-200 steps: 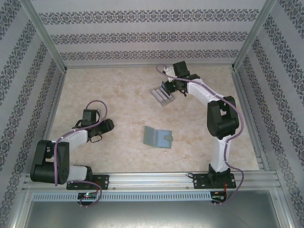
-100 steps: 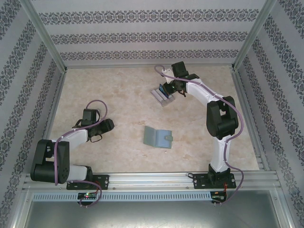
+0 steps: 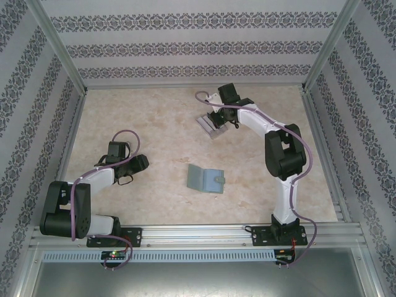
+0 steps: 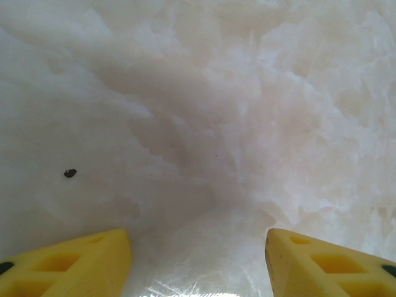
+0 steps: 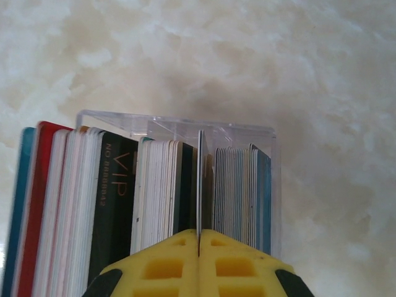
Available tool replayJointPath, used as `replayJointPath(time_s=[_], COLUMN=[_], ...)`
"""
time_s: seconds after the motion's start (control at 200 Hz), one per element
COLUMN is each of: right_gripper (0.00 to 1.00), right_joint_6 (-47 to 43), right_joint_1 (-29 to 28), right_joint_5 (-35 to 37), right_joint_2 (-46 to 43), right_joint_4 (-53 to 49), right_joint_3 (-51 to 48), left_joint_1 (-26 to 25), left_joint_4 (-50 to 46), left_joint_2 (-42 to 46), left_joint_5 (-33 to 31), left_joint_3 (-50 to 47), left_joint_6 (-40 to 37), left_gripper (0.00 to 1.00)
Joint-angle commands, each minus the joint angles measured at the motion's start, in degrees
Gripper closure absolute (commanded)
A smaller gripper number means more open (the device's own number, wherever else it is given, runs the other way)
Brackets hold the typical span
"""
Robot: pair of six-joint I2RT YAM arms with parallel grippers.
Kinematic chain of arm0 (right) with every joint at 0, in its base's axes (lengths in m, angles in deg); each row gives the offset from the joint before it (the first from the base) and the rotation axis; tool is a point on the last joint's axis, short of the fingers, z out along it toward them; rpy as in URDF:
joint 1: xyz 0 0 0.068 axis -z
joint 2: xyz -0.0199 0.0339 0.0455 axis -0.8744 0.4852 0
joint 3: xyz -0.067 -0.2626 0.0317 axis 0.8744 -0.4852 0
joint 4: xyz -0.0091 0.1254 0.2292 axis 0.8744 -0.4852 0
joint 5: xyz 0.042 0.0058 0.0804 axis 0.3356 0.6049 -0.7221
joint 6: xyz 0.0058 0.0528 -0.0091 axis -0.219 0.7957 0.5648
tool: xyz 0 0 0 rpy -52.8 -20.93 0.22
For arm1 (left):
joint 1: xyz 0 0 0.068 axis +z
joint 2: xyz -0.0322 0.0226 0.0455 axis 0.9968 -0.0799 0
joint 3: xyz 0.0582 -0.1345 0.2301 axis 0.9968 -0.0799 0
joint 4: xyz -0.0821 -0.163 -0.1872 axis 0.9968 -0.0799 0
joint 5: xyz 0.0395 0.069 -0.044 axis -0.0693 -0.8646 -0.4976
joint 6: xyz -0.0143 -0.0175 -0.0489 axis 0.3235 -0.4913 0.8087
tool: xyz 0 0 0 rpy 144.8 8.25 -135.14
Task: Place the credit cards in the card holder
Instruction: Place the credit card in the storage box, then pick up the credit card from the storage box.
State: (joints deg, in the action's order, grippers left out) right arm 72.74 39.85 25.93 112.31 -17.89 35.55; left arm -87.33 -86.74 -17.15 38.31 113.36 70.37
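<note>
Pale marbled table (image 3: 124, 111), boxed in by striped floral wallpaper (image 3: 198, 43). Nearest the bases, the left tool (image 4: 198, 263) hangs low over bare stone with its yellow fingers spread and nothing between them.

Off to its right lies a flat, soft-looking grey-green wallet. Its long side runs roughly left to right, with the little round snap tab on the end facing the right arm. Can't tell from up here how far open it is.

Beyond that, the right tool (image 5: 198, 247) is clenched on one thin card (image 5: 200, 179). It's pinched by its edge, standing upright in the middle of the card holder, a clear ribbed stand (image 5: 185, 127). The rest of the credit cards (image 5: 80, 198) are packed in on both sides, glossy plastic in red, teal, white and black.

The wallet sits straight back toward the bases from that tool, well apart from it. The card has come down among its neighbours, so my guess is it gets let go there next.
</note>
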Motion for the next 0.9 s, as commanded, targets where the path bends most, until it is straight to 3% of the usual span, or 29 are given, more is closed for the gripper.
replayJointPath(time_s=[0.0,0.095,0.415,0.5,0.605,0.749,0.899], right_gripper=[0.94,0.82,0.69,0.68,0.76,0.77,0.61], right_joint_6=[-2.33,-2.61,0.72,1.74,3.28,4.37,2.76], right_joint_1=[-1.17,-1.8,-1.77,-1.49,-0.7,-0.33,-1.52], right_joint_5=[2.12,4.1,-0.98,-3.12,-6.58,-9.21,-11.85], right_joint_2=[1.61,1.9,-2.07,-2.82,-2.76,-2.65,-3.66], right_joint_4=[-3.32,-3.61,-4.19,-4.33,-4.84,-5.15,-6.5], right_joint_3=[0.87,1.15,1.54,1.68,2.52,2.61,2.05], left_joint_1=[-0.55,-0.54,-0.55,-0.54,-0.54,-0.55,-0.55], left_joint_4=[-0.48,-0.61,-0.79,-0.87,-0.85,-0.87,-0.87], left_joint_2=[-2.58,-2.66,-2.95,-2.89,-2.89,-2.88,-2.88], left_joint_5=[0.17,0.14,0.3,0.38,0.32,0.34,0.39], left_joint_3=[0.11,0.13,0.36,0.29,0.32,0.36,0.4], left_joint_6=[-1.85,-1.91,-1.94,-1.94,-1.98,-2.03,-2.02], left_gripper=[0.38,0.38,0.38,0.38,0.38,0.38,0.38])
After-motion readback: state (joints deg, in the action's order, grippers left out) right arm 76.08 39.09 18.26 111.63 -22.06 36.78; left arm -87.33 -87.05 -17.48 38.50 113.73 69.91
